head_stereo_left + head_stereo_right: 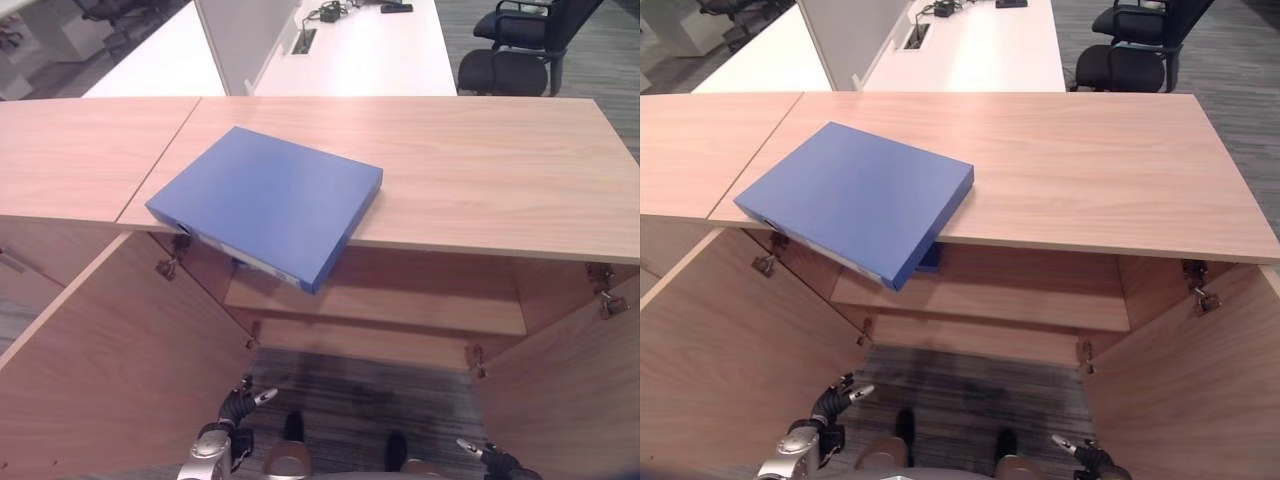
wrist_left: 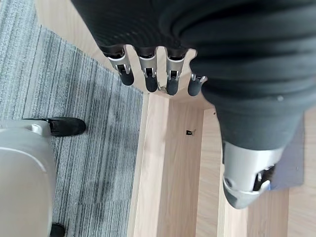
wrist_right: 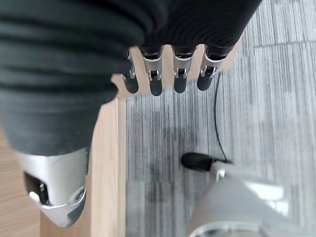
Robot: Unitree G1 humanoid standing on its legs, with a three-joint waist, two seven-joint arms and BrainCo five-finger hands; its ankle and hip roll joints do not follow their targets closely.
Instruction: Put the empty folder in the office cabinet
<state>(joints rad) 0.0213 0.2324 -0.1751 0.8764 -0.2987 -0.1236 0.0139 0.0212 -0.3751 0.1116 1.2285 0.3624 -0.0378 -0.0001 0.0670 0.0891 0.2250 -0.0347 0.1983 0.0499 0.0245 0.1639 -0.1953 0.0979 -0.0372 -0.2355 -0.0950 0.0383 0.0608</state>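
Both hands, left and right, hang slack-fingered, apparently empty; eye views show folder overhanging cabinet.

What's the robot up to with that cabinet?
Nothing is being handled right now. A blue folder lies on top of the cabinet, one corner hanging over the front edge. Both doors are open, showing a shelf inside. The left hand and right hand hang low, open and holding nothing.
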